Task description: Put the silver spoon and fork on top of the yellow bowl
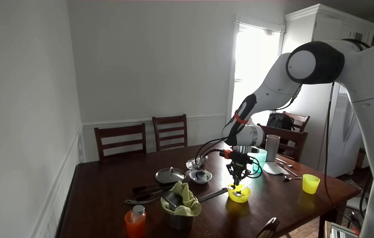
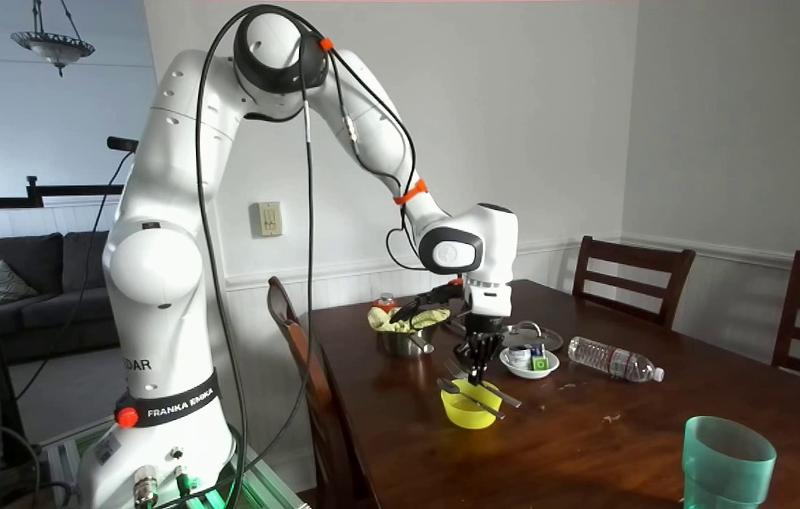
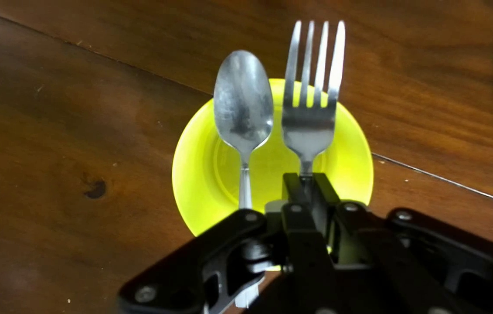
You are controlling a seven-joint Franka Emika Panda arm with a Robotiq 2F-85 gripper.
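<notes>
The silver spoon (image 3: pixel 243 100) and fork (image 3: pixel 308 126) span the yellow bowl (image 3: pixel 196 174).

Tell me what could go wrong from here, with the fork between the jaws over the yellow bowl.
Drop: I can't tell whether the fork touches the yellow bowl, so it might fall or bounce when the jaws open.
Tipping: in the wrist view the fork reaches past the bowl's rim, so it could slide or tip off.
Nudge: the spoon lies across the bowl close beside the jaws, so opening them may push it out of place.
</notes>
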